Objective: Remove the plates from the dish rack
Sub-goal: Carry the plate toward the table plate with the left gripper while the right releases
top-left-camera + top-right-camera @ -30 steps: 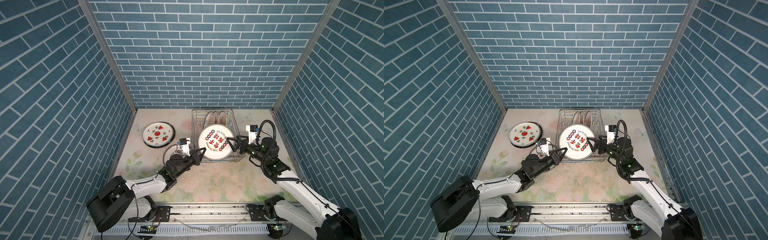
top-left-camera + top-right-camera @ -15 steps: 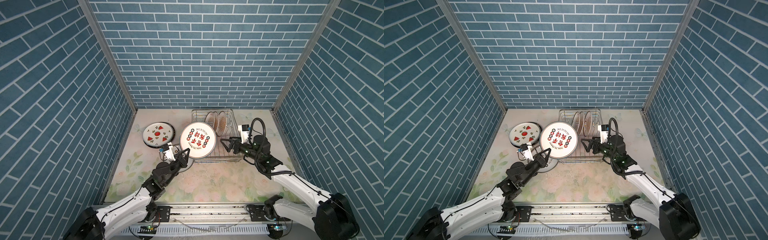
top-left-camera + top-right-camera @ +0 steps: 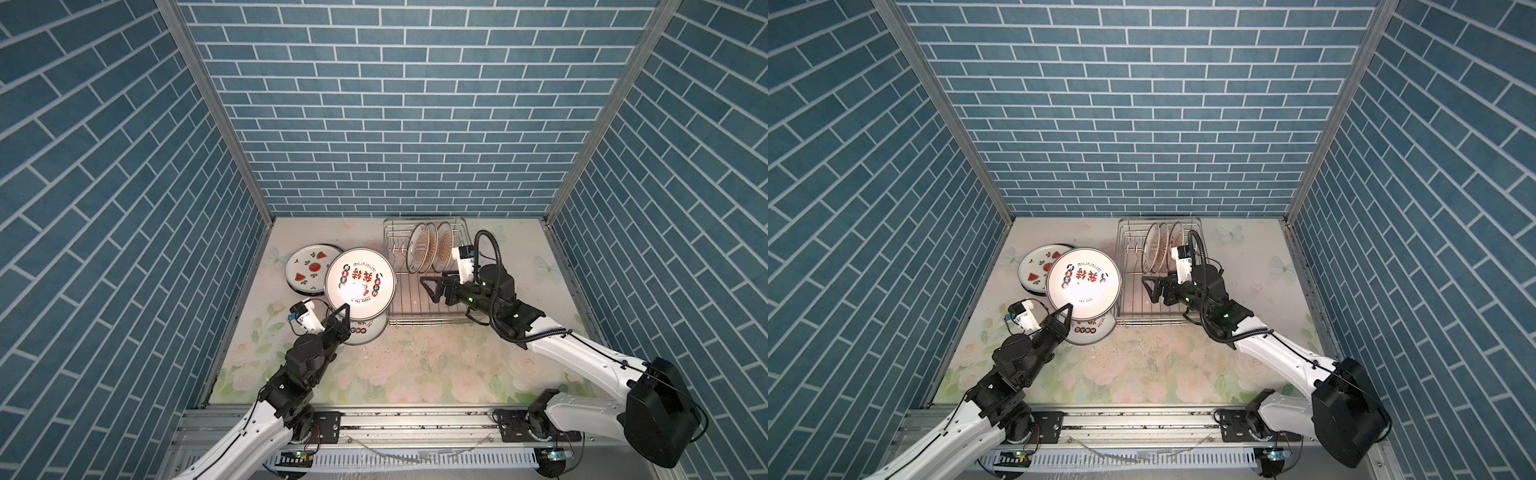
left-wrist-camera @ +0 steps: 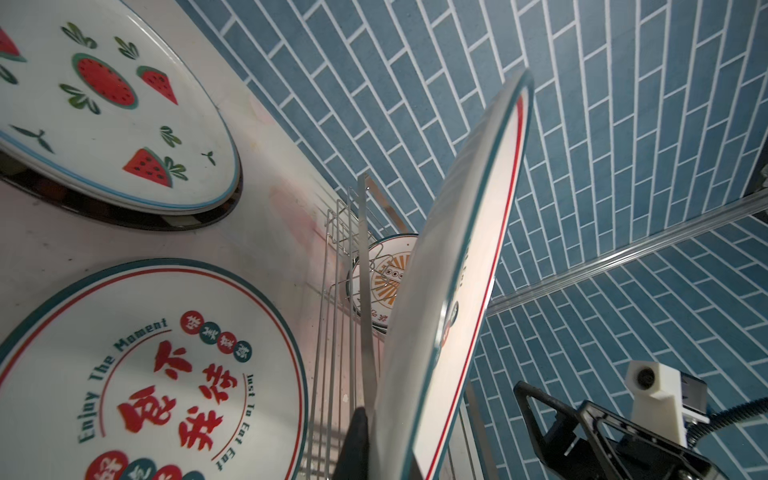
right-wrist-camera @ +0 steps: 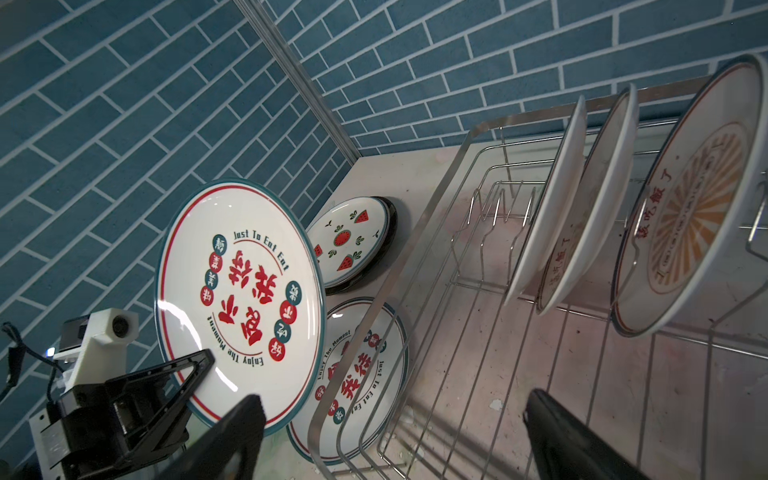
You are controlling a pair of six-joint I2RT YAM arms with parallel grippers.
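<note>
Your left fingers [image 3: 343,311] are clamped on the lower rim of the red-lettered plate [image 3: 360,281], holding it tilted in the air with its face turned up. It hangs just left of the dish rack [image 3: 428,323] and above a second lettered plate [image 3: 366,330] that lies flat on the table [image 3: 415,370]. Behind it, near the left wall, the watermelon plate [image 3: 308,268] rests on a dark-rimmed plate [image 5: 392,226]. In both top views the held plate covers part of their right edge. Three sunburst plates [image 3: 430,249] stand on edge between the prongs at the rack's far end. Your right fingers [image 3: 431,287] are spread wide with nothing between them — they hover over the rack's bare wire floor, just in front of the sunburst plates and not touching them.
</note>
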